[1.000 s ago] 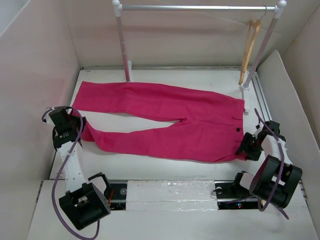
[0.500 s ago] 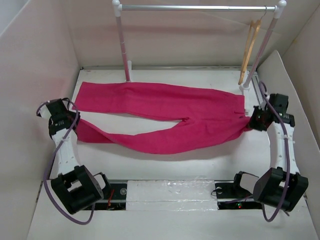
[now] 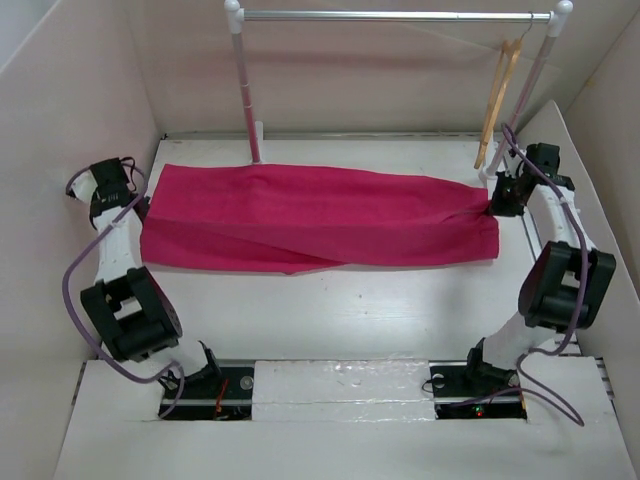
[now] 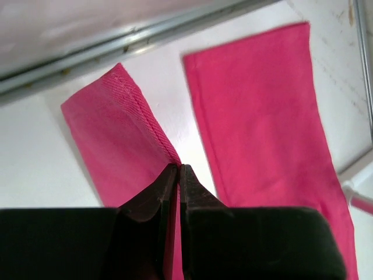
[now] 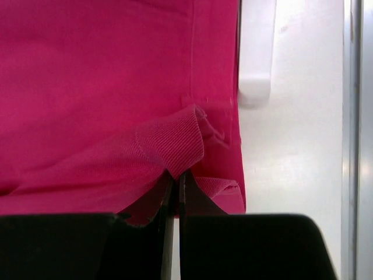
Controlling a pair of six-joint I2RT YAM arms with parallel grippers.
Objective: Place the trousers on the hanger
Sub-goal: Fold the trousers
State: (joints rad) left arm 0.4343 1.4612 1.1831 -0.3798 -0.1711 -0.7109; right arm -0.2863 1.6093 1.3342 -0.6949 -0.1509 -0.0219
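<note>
Left fingers (image 4: pixel 163 195) pinch a leg hem, right fingers (image 5: pixel 195 204) pinch the waistband; the trousers (image 3: pixel 320 215) look soft and limp, so edge grips suit.

One pair of pink trousers (image 3: pixel 320 215) lies before one clothes rack (image 3: pixel 390 16). One wooden hanger (image 3: pixel 497 100) hangs on the rack. Two robot arms: left arm (image 3: pixel 112 250), right arm (image 3: pixel 562 225).

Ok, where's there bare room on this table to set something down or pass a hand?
Widest patch: the table between the near edge of the trousers and the arm bases. A thin strip runs behind them, between the rack posts. Crowded: both ends, where the left gripper and right gripper pinch the cloth; the hanger hangs by the right one.
</note>
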